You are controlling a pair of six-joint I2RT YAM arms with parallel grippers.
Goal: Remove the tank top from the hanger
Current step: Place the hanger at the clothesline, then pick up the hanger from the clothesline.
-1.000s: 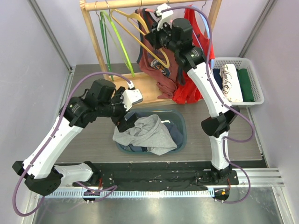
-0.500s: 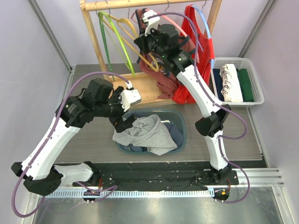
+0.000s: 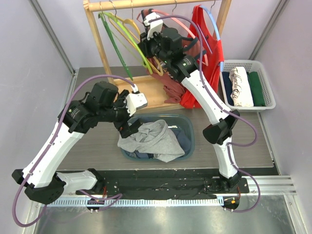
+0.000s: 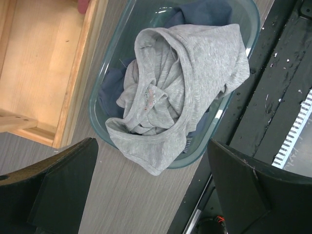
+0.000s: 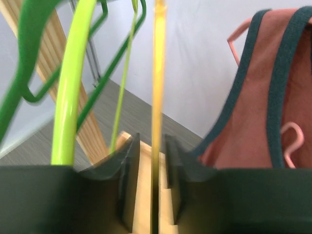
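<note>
The wooden clothes rack [image 3: 96, 39] carries two fabric tank tops [image 3: 209, 53] and three bare plastic hangers [image 3: 127, 35]. The right tool [image 5: 152, 161] straddles the yellow hanger [image 5: 158, 97], grip unclear. The left tool [image 4: 152, 163] is open.

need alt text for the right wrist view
A yellow hanger runs upright between the fingers of the right claw. A lime hanger and a dark green hanger hang left; a rust tank top on a pink hanger is right.

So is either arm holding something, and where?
The right gripper has the yellow hanger's thin bar only loosely between its fingers; the left gripper is open, empty.
</note>
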